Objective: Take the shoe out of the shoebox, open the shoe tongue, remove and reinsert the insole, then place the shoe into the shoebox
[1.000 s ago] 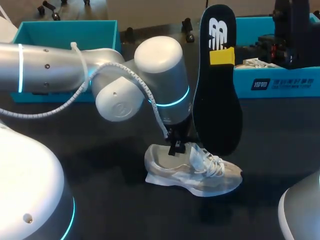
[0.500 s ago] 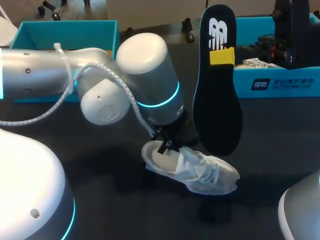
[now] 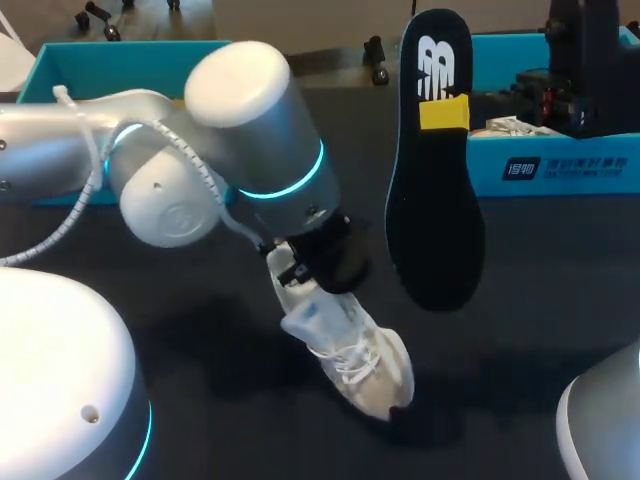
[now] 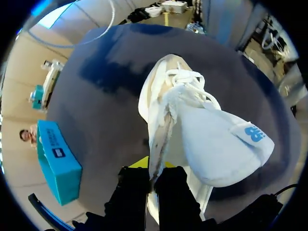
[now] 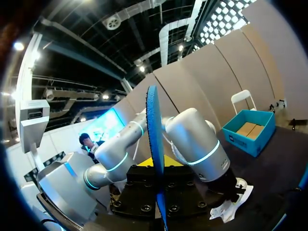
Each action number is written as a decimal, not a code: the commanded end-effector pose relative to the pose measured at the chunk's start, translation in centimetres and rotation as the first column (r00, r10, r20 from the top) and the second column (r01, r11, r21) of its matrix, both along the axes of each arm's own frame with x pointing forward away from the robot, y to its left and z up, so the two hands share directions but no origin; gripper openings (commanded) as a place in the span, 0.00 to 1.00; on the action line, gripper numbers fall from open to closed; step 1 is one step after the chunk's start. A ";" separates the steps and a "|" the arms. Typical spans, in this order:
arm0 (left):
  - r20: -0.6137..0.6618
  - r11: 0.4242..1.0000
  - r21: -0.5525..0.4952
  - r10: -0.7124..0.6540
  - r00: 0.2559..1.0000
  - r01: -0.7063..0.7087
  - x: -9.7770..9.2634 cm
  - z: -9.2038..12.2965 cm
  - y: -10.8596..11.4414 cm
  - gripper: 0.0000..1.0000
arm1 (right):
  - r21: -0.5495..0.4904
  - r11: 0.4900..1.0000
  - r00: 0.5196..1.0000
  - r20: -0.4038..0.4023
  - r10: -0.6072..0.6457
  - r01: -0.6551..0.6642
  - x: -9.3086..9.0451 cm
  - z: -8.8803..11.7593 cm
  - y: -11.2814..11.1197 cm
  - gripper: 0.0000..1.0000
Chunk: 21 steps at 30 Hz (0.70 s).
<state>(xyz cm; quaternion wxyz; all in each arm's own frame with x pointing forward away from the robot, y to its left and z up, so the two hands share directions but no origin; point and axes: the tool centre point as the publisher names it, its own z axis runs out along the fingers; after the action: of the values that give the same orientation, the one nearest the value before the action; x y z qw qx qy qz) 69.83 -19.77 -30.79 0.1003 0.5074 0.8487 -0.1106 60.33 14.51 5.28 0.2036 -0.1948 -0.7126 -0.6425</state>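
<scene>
Off-white and pale grey on the shoe (image 3: 352, 350), laces white, small blue logo on the tongue (image 4: 252, 134). Black insole (image 3: 435, 220) with a white logo, yellow tip of the right gripper (image 3: 443, 113) across it. Teal shoebox (image 3: 130, 65). Silver left arm (image 3: 250, 120), glowing cyan ring. Black table (image 3: 200, 340).

shoe (image 3: 350, 345): white laced sneaker, heel rim pinched in the left pincer (image 4: 153, 169), lifted with its toe tilted down towards the bench
tongue (image 4: 226, 149): pale, with a blue logo
insole (image 3: 435, 170): black with a white logo, upright in the air, clamped in the right pincer (image 5: 156, 166)
shoebox (image 3: 130, 65): teal, open, at the bench's far left
</scene>
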 end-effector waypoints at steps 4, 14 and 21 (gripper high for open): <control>0.112 0.979 -0.062 -0.187 0.976 0.195 -1.1 1.1 1.8 0.00 | -0.004 1.000 1.000 -0.002 0.005 -0.005 0.4 0.1 0.4 0.00; 0.115 0.972 -0.053 -0.223 0.968 0.231 -1.2 1.2 1.7 0.00 | -0.004 1.000 1.000 -0.002 0.005 -0.005 0.4 0.1 0.4 0.00; 0.095 0.920 -0.006 -0.389 0.917 0.391 -2.6 1.9 1.6 0.00 | -0.004 1.000 1.000 -0.002 0.005 -0.005 0.4 0.1 0.4 0.00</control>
<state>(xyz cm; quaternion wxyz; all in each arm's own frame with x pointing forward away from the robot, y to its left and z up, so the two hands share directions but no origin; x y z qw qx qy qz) 67.15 -18.33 -29.79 0.1319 0.6559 0.7340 -0.1172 60.33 14.51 5.28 0.2036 -0.1948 -0.7126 -0.6425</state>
